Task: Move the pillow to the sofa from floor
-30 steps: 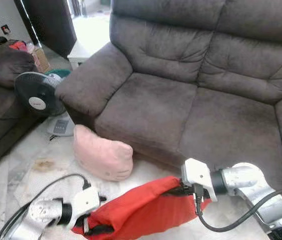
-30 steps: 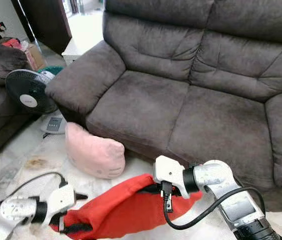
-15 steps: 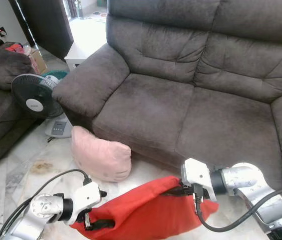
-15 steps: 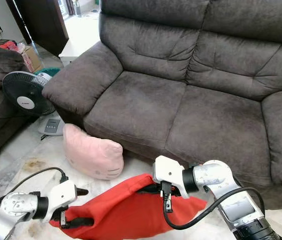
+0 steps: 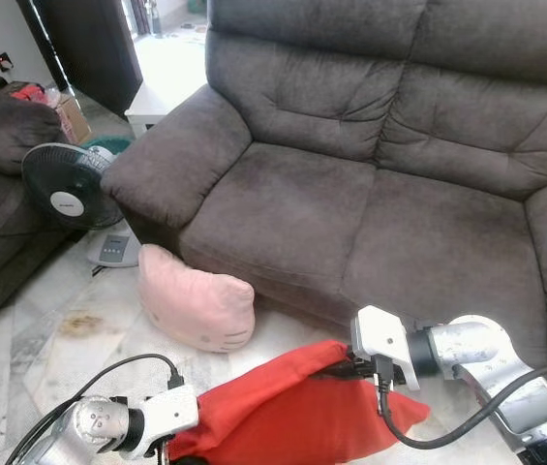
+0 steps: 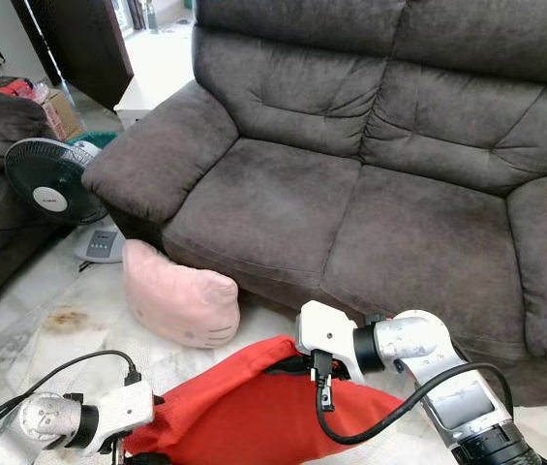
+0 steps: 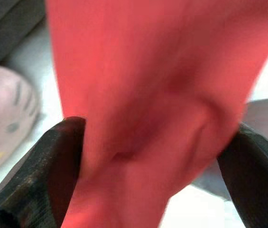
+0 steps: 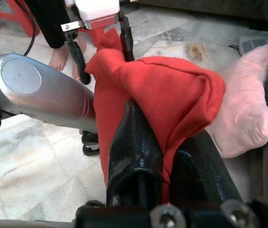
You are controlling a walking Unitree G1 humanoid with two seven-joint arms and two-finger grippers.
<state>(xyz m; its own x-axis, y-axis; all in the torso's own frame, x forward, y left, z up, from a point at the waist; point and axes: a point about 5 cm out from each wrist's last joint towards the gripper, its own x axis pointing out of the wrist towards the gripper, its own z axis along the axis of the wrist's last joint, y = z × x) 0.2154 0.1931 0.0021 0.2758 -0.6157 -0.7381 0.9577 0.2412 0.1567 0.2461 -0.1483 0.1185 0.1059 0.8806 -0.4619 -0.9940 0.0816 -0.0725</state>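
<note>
The limp red fabric pillow [image 5: 292,412] hangs above the marble floor [image 5: 50,339] before the grey suede sofa [image 5: 350,174], long axis running across, its right end higher. The left gripper [image 7: 148,156] is open around one end, the right gripper [image 8: 167,147] clamps the other. Since a second ago, the left end seems lower. The pink cat-face cushion [image 5: 196,305] lies beside.

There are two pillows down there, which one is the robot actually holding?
The red pillow, gripped at one end by the right hand. The pink pillow lies untouched on the floor against the sofa.
</note>
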